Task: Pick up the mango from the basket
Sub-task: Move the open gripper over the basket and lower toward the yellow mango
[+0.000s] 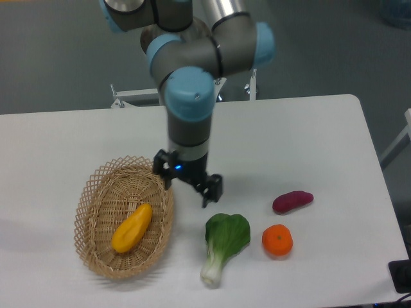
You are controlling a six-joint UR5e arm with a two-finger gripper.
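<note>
The yellow-orange mango (pixel 132 228) lies lengthwise in the oval tan wicker basket (pixel 94 191) at the front left of the table. My gripper (pixel 187 187) hangs open over the basket's right rim, up and to the right of the mango, with nothing between its fingers. One black fingertip (pixel 165 180) is over the rim, the other fingertip (pixel 210 194) is over the bare table.
A green bok choy (pixel 224 242) lies just below and right of the gripper. A purple sweet potato (pixel 292 201) and a round orange tangerine (pixel 277 240) sit further right. The robot's base (pixel 174 70) stands at the table's back edge.
</note>
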